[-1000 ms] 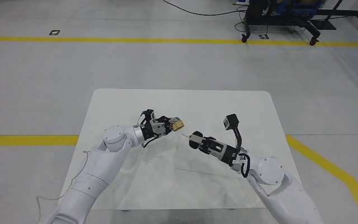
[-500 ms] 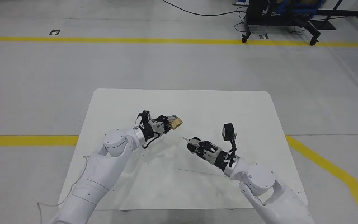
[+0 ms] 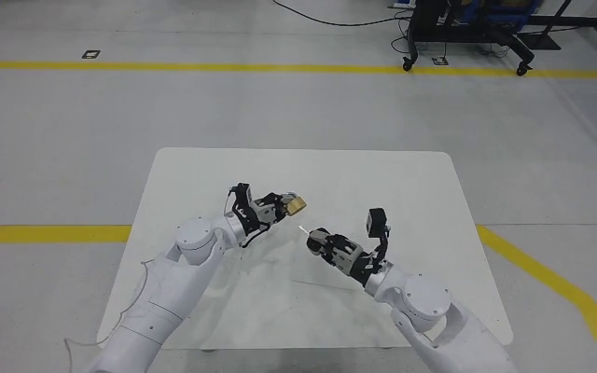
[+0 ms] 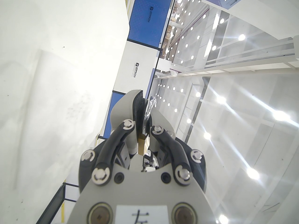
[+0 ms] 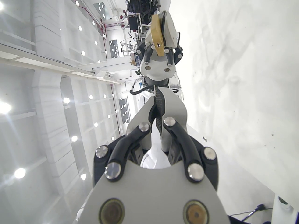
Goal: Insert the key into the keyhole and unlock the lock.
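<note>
Jaws on the left arm clench the brass lock (image 3: pixel 295 205) above the table (image 3: pixel 410 177), the right arm's jaws pinch the thin key (image 3: pixel 303 228) near it but apart; the lock looks heavy, hard and slick, best gripped across its body, the key light, held by its head.

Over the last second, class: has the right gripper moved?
Yes. Judged against the table's right edge, the right gripper, holding the key, has shifted slightly left, away from that edge.
</note>
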### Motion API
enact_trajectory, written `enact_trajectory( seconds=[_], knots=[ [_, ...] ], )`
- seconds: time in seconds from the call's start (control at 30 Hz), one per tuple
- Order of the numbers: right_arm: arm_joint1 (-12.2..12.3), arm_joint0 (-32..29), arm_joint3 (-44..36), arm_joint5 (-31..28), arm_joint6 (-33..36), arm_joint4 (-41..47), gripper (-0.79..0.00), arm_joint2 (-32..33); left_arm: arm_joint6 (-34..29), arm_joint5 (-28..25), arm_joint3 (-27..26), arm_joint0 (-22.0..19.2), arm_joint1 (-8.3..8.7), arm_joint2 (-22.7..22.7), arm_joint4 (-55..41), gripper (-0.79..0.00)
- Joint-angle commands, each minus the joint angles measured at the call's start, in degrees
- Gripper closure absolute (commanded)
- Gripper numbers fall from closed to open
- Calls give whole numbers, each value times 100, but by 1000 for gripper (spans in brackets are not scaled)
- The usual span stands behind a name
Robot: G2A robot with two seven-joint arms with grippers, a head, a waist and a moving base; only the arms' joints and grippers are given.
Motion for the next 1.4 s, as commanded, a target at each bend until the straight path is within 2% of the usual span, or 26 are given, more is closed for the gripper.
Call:
enact_trajectory(
  seconds=[0.0, 0.2, 0.33, 0.67, 1.37],
  knots=[
    [-87, -45, -67, -71, -1713, -1329, 0, -469, 52, 23, -29, 17, -4, -9, 27, 0],
    [-352, 344, 334, 55, -2756, -1781, 0, -1213, 79, 95, -37, 6, -22, -4, 93, 0],
    [-481, 488, 495, 47, -3026, -1881, 0, -1465, 71, 72, -32, 4, -31, -8, 146, 0],
    [-605, 564, 543, 236, -2726, -1835, 0, -1480, 75, 0, -62, 28, -46, -22, 348, 0],
    [-783, 452, 502, 509, -2660, -1971, 0, -1280, 26, -40, -57, 55, -75, -103, 529, 0]
  ],
)
